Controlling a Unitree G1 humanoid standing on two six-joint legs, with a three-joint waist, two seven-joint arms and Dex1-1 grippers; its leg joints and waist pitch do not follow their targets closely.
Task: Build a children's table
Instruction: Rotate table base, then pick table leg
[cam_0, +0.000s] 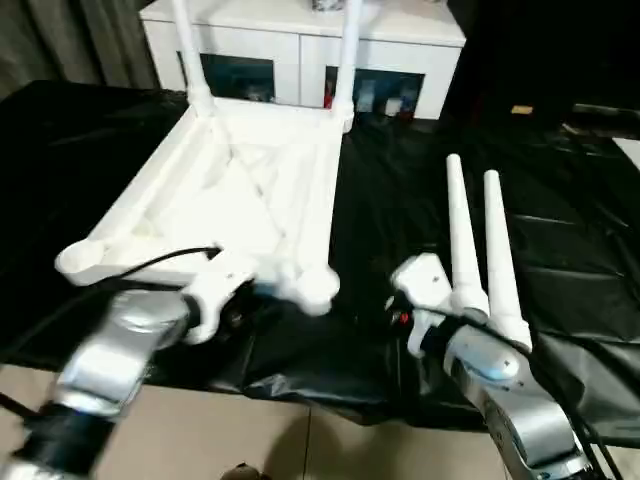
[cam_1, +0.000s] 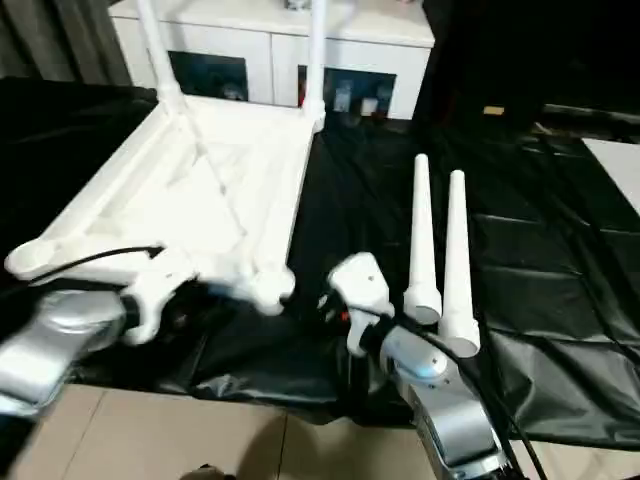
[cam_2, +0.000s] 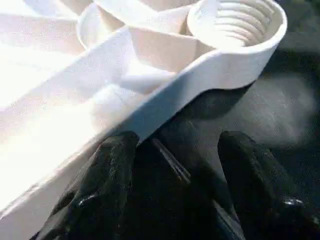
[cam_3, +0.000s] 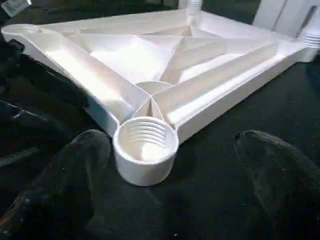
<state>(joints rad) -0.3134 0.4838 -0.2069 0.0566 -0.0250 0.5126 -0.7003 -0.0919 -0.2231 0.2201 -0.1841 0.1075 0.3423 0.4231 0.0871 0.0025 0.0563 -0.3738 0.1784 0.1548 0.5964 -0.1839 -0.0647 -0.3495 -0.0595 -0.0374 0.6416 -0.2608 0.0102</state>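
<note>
Table top (cam_0: 250, 190): lies upside down on the black-covered counter (cam_0: 400, 200), ribbed underside up, presumably so the corner sockets face upward for legs.
Fitted legs: 2, standing upright in the far corners, left one (cam_0: 185, 45) and right one (cam_0: 348, 50).
Loose legs: 2, (cam_0: 460, 235) and (cam_0: 502, 250), lying side by side on the counter, right of the top, wide ends toward the robot; likely staged within the right arm's reach.
Near sockets: both empty; near-right socket (cam_3: 146, 145) shows its inner thread, near-left socket (cam_0: 82, 257) sits at the top's other near corner.
Left gripper (cam_2: 172, 187): fingers apart, nothing between them; one finger (cam_2: 102, 180) lies against the near rim of the top, just beside the threaded socket. My guess: it is there to steady the top.
Right gripper (cam_3: 175, 175): fingers spread wide, empty, facing the near-right socket from close by, not touching it.
Surroundings: white cabinet (cam_0: 300, 40) with glass doors behind the counter; pale floor (cam_0: 250, 430) in front.
In the way: the right arm sits between the socket and the loose legs; the 2 legs touch or nearly touch, which could make picking 1 awkward.
</note>
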